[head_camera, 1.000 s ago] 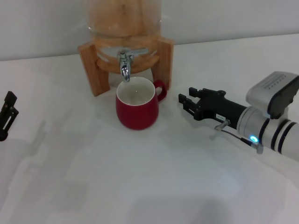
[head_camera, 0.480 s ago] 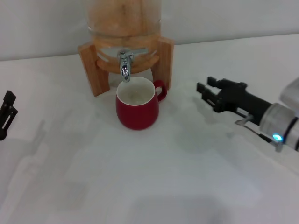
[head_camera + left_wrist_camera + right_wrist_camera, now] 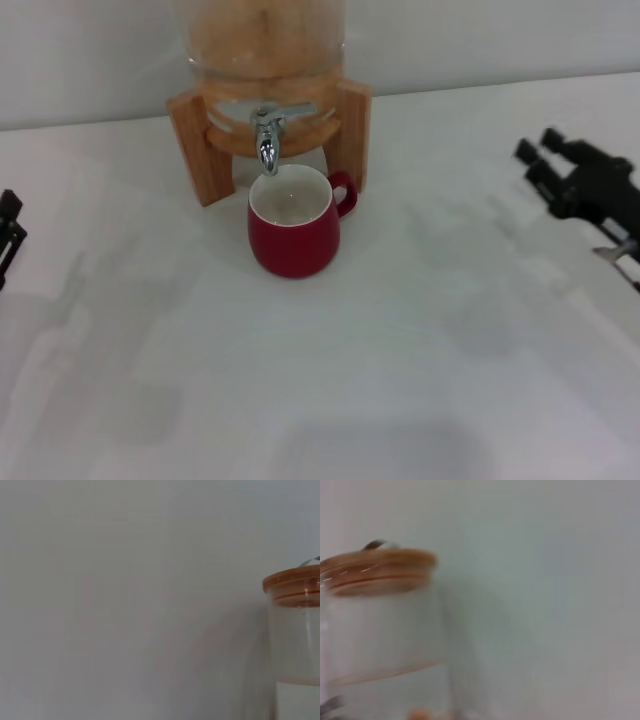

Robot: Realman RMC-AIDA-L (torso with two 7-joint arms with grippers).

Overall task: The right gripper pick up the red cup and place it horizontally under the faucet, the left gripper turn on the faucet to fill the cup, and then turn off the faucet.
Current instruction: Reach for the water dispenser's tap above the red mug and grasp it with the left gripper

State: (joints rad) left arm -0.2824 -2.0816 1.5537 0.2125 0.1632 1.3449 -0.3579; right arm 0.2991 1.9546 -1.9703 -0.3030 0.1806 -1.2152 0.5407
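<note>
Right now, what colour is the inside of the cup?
White. The cup is dark red outside; the head view shows it best.

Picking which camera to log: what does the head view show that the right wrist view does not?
Only the head view shows the red cup upright under the faucet, the wooden stand, the right gripper open at the table's right edge and the left gripper at the left edge. Of the two, only the right wrist view shows the dispenser's wooden lid. Both show the dispenser's glass jar.
</note>
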